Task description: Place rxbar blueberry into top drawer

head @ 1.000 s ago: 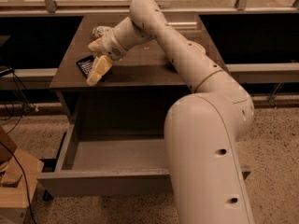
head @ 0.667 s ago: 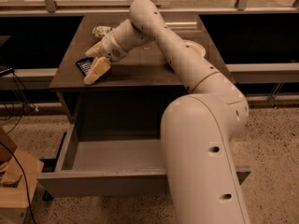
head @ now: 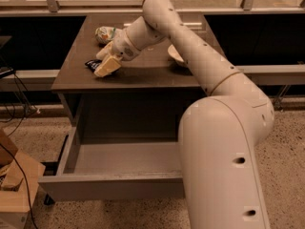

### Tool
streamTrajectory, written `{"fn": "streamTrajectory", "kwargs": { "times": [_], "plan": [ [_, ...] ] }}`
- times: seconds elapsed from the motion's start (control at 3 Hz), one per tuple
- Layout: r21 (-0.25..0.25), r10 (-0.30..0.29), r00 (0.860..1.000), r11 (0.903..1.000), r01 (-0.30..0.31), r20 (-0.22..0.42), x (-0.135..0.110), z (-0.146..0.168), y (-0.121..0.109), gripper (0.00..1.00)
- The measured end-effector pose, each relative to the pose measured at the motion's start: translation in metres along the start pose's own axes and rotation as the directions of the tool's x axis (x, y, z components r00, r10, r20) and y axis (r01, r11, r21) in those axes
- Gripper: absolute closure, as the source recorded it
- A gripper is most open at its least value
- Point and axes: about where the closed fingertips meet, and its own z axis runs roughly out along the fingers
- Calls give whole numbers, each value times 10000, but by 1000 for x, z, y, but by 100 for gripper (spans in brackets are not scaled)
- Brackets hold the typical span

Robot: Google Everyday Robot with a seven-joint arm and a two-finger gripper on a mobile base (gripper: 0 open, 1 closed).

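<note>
The rxbar blueberry [head: 92,65], a small dark navy bar, sticks out to the left of my gripper [head: 106,66] at the left front part of the cabinet top [head: 143,75]. The gripper's pale fingers [head: 108,66] are closing around the bar, which still lies on the surface. The top drawer [head: 112,187] is pulled open below, a wide shallow grey box with nothing showing in the part I see. My arm hides the drawer's right end.
A dented silvery-green can [head: 106,34] lies on the cabinet top behind the gripper. A pale bowl [head: 175,55] sits to the right, partly behind my arm. A cardboard box [head: 16,185] and cables are on the floor at the left.
The gripper has shifted a little to the right and up, and the dark bar has moved along with it.
</note>
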Motion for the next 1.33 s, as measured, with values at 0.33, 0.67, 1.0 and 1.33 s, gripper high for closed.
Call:
{"fn": "streamTrajectory", "kwargs": {
  "times": [0.33, 0.67, 1.0, 1.33],
  "plan": [
    [265, -98, 9999, 9996, 98, -21, -1, -16, 6, 100],
    [588, -11, 10000, 9983, 11, -12, 2, -37, 20, 100],
    [762, 118, 9999, 9970, -118, -3, 6, -47, 37, 100],
    [950, 36, 10000, 9955, -36, -3, 2, -57, 49, 100]
  ]
}}
